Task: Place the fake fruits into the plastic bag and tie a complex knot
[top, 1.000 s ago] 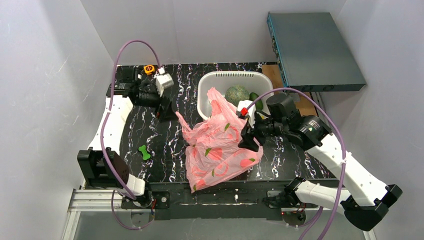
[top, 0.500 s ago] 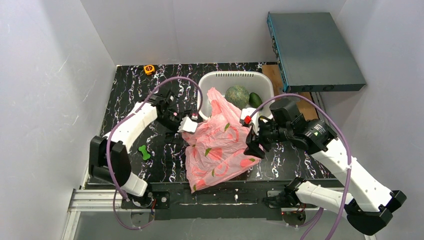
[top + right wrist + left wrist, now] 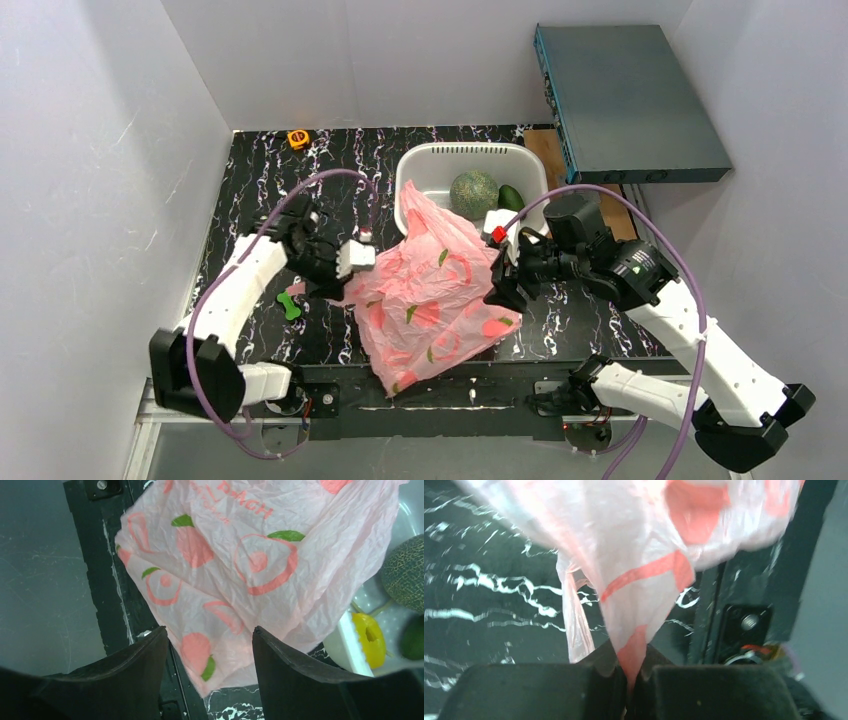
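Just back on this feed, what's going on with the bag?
The left jaws are shut on a pinch of the bag at its left edge. The right jaws stand open by its right edge, holding nothing. The melon, avocado and yellow fruit lie in the basket, none bagged yet.

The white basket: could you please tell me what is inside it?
The melon, the avocado and, in the right wrist view, the yellow fruit lie inside the basket. The pink bag covers its near-left part from above, hiding whatever lies there.
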